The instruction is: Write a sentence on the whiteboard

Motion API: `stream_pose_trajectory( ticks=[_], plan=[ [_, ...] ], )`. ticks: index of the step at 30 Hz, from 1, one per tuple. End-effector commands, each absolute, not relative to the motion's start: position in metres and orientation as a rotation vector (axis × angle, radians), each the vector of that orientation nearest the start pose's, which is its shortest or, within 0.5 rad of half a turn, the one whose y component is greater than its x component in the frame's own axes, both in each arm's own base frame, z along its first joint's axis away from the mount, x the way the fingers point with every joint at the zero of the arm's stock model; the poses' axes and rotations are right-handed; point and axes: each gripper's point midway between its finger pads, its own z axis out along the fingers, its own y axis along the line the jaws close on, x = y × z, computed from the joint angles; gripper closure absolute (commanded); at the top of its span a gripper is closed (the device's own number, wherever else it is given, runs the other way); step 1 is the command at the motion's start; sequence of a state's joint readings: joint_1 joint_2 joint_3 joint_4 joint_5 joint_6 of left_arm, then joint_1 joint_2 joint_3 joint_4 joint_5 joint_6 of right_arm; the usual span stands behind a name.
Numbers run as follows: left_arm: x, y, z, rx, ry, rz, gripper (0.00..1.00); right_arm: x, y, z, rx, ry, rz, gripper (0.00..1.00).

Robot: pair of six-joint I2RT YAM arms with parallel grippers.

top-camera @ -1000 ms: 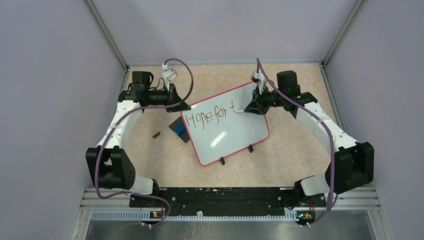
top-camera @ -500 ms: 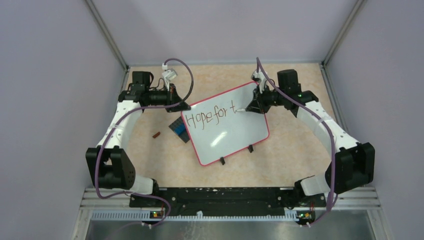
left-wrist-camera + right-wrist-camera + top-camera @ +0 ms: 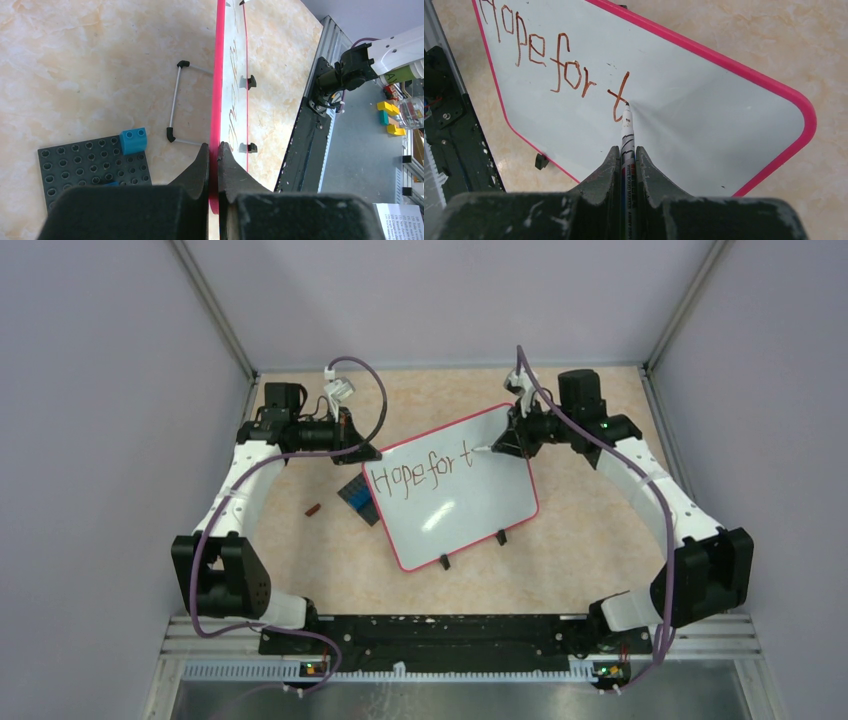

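The whiteboard, white with a red-pink frame, stands tilted in the middle of the table. The sentence on it reads "Hope for t" in red-brown strokes. My left gripper is shut on the board's top frame edge, which runs edge-on between the fingers. My right gripper is shut on a white marker. The marker's tip rests on the board just right of the "t", near the board's upper right part.
A dark studded baseplate with a blue brick lies left of the board. A small brown piece lies further left. A wire stand props the board from behind; two black feet sit at its near edge.
My right gripper has shifted a little toward the far side, carrying the marker tip up beside the "t". The left arm and the board have not moved.
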State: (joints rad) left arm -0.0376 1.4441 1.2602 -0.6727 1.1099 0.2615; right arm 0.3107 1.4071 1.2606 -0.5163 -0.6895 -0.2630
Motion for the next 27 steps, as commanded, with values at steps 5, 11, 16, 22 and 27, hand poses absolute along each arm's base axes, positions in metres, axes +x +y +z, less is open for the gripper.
stream_pose_trajectory(
  ticks=[5,11,16,22,27],
  plan=[
    [0.309,-0.160,0.225,0.796,2.010,-1.100,1.00,0.348,0.215,0.272,-0.957,1.818,0.739,1.00],
    [0.309,-0.160,0.224,0.795,2.012,-1.098,1.00,0.354,0.216,0.264,-0.951,1.834,0.739,1.00],
    [0.310,-0.159,0.223,0.797,2.011,-1.092,1.00,0.350,0.214,0.251,-0.955,1.858,0.739,1.00],
    [0.310,-0.160,0.224,0.797,2.009,-1.096,1.00,0.339,0.210,0.243,-0.951,1.873,0.744,1.00],
    [0.310,-0.160,0.224,0.796,2.009,-1.095,1.00,0.330,0.209,0.232,-0.952,1.892,0.764,1.00]
  ],
)
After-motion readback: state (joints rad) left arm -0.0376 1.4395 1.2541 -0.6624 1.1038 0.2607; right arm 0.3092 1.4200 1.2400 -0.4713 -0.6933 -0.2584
